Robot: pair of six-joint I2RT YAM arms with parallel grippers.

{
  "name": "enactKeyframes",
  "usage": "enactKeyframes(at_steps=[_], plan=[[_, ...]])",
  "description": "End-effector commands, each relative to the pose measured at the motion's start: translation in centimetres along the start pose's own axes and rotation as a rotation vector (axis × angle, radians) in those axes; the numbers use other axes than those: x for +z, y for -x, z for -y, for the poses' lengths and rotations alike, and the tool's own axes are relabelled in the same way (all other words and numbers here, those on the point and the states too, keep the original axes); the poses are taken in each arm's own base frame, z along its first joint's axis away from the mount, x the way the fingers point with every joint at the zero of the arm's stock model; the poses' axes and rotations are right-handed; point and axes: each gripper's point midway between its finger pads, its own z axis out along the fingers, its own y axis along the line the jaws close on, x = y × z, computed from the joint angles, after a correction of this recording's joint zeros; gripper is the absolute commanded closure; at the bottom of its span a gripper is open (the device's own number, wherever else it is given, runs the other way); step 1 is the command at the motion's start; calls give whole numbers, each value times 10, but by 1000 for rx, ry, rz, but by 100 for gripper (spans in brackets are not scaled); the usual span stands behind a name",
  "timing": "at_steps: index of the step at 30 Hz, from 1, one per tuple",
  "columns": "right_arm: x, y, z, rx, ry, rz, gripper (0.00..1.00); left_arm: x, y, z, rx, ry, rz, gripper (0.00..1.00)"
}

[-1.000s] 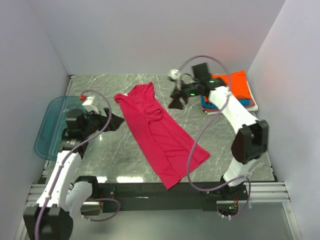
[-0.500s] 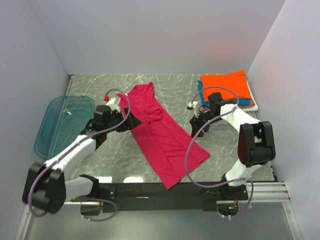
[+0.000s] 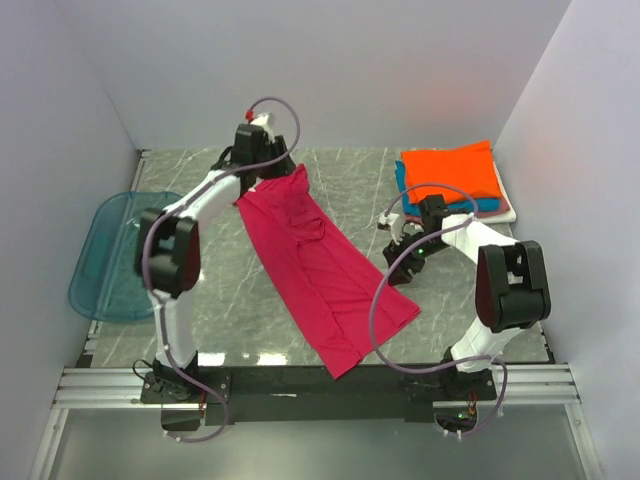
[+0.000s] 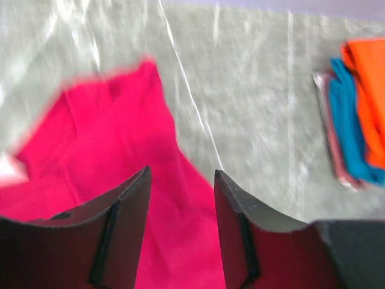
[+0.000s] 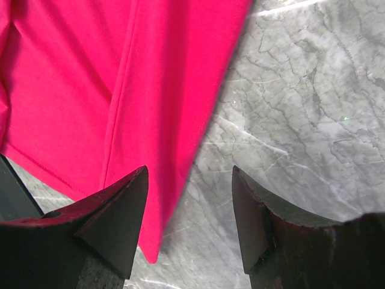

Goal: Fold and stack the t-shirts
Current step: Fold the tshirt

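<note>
Beneath open left fingers (image 4: 123, 232): red shirt (image 4: 102, 138); its side edge runs between open right fingers (image 5: 114, 211).
Risk: shallow pinch, cloth slips free.

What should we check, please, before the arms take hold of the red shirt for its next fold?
1. Left hand open: ok, jaws apart with nothing between them.
2. Left hand over the shirt: ok, it is at the far end.
3. Right hand open: ok, jaws apart, straddling the shirt's side edge.
4. Shirt lying smooth: not ok, there is a pucker toward its far end.
5. Stack out of both arms' way: ok, it sits apart at the far right.
6. Fingers touching the cloth: not for the left hand, cannot tell for the right.
</note>
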Motion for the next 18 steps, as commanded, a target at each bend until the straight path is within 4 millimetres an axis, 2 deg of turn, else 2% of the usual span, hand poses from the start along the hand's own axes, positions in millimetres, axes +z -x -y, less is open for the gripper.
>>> enactKeyframes(at_steps=[1, 2, 3, 4, 6, 12, 18], plan=[[1, 8, 2, 23, 4, 40, 36, 34, -10, -19, 117, 30, -102, 49], [1, 9, 3, 26, 2, 41, 36, 42, -10, -19, 126, 22, -113, 48], [1, 11, 5, 25, -2, 48, 36, 47, 10, -10, 159, -8, -77, 48], [2, 12, 4, 32, 7, 52, 36, 64, -2, -20, 163, -2, -111, 48], [2, 13, 5, 39, 10, 55, 36, 81, -2, -26, 169, -14, -126, 47], [4, 10, 5, 58, 14, 56, 36, 110, 1, -44, 129, -70, -98, 43], [2, 9, -2, 68, 39, 66, 36, 126, 6, -42, 122, -108, -74, 40]])
